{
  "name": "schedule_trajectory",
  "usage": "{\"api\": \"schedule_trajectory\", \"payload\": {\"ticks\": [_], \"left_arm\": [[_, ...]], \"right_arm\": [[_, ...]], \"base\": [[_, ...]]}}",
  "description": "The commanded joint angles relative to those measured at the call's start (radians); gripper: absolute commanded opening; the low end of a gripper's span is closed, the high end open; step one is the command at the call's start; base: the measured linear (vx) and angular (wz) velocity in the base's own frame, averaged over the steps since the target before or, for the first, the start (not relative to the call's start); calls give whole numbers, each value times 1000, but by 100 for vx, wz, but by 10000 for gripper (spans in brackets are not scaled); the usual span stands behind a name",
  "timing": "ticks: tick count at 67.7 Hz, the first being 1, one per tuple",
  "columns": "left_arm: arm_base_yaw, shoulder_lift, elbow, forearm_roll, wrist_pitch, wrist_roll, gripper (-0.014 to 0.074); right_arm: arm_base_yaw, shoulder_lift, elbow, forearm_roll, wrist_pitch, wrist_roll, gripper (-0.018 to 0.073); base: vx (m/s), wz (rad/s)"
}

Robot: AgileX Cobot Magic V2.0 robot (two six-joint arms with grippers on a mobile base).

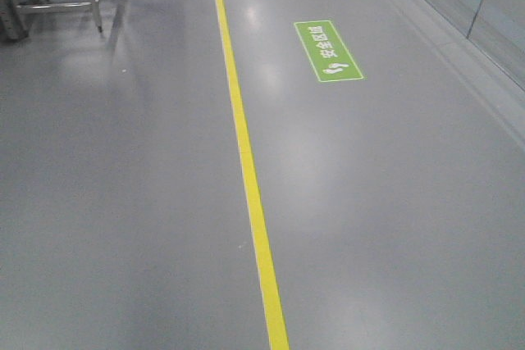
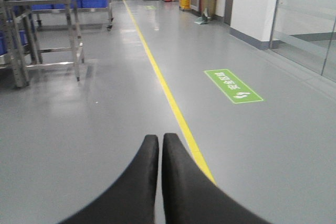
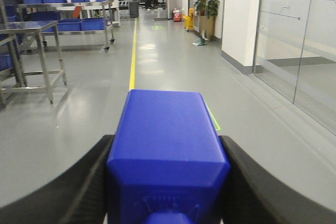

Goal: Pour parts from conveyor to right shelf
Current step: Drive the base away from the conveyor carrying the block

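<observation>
A bright-blue plastic part (image 3: 165, 129) fills the middle of the right wrist view, and my right gripper (image 3: 167, 141) is shut on it, one black finger on each side. My left gripper (image 2: 160, 139) is shut with nothing between its fingers and hangs over bare grey floor. The conveyor is out of view. Steel racks with blue bins (image 3: 84, 3) stand far ahead on the left, also in the left wrist view (image 2: 89, 1). I cannot tell whether one of them is the right shelf.
A yellow floor line (image 1: 246, 161) runs down the corridor, with a green floor sign (image 1: 328, 51) to its right. A steel table frame (image 2: 47, 35) stands at the left. On the right are a glass wall (image 3: 294, 40), a white pillar and a potted plant (image 3: 207, 3).
</observation>
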Motion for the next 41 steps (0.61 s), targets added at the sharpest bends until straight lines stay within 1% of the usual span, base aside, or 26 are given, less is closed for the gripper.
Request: {"api": "schedule_trajectory", "payload": {"ticks": [1, 10, 18, 41], "left_arm": [[-5, -5, -19, -1, -71, -7, -6], [-5, -5, -19, -1, -71, -7, -6], [-5, -5, -19, -1, -71, -7, -6], [-5, -5, -19, -1, -71, -7, -6]], "right_arm": [[-2, 12, -25, 4, -77, 0, -5], [-2, 12, -25, 4, -77, 0, -5], [-2, 12, -25, 4, -77, 0, -5], [-2, 12, -25, 4, -77, 0, -5]], "base": [[27, -28], [31, -17], [39, 1], [51, 23]]}}
